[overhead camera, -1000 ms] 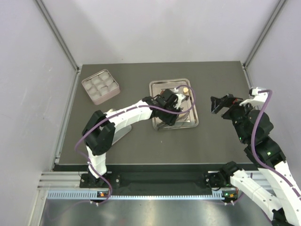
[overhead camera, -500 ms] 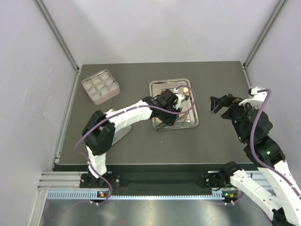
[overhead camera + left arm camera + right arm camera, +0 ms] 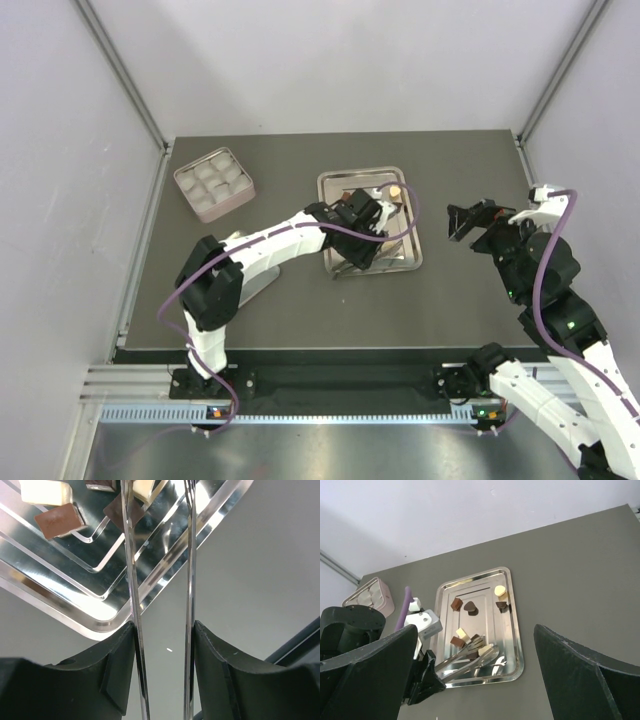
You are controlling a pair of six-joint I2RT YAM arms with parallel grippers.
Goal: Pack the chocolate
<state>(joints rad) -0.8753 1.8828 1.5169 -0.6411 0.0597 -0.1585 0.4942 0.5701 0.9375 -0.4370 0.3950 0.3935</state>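
Several small chocolates lie in the steel tray (image 3: 516, 645): a cream round one (image 3: 500, 590), a dark one (image 3: 501, 605), a mid brown one (image 3: 456, 603) and a dark heart (image 3: 470, 608). My left gripper (image 3: 164, 630) is part open around the handles of steel tongs (image 3: 131, 555) at the tray's near left corner. The tong heads (image 3: 482, 656) reach into the tray, with a cream piece (image 3: 485, 650) between them and dark and brown pieces (image 3: 456, 642) beside them. My right gripper (image 3: 470, 220) is open and empty, raised to the right of the tray (image 3: 400, 268).
The pink compartmented tin (image 3: 213, 183) stands open at the back left of the dark table; it also shows in the right wrist view (image 3: 367, 597). The left arm (image 3: 270, 245) stretches across from the near left to the tray. Walls enclose the table.
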